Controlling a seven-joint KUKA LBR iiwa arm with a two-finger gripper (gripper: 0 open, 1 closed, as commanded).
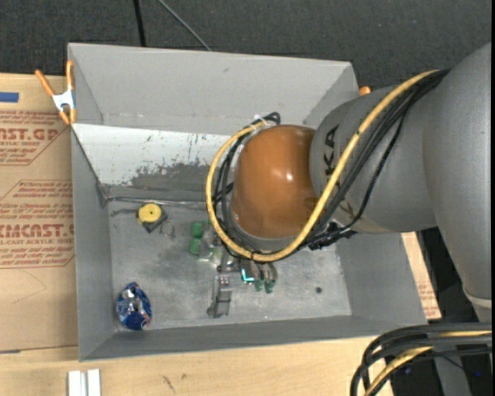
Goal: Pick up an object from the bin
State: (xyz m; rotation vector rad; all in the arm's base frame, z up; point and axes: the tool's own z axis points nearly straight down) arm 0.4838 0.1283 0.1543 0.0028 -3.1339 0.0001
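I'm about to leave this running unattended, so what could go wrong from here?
1. The gripper sits low among small green pieces near the middle of the bin. They lie close together, so it might nudge them apart or catch two.
2. The orange wrist cover hides much of that spot, so a miss onto the bare floor would be hard to notice from this camera.

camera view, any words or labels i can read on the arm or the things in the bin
"KA" on the grey arm, the rest of the word out of sight.
Blue crumpled wrapper: print too small to read.
Yellow disc and green pieces: no text.
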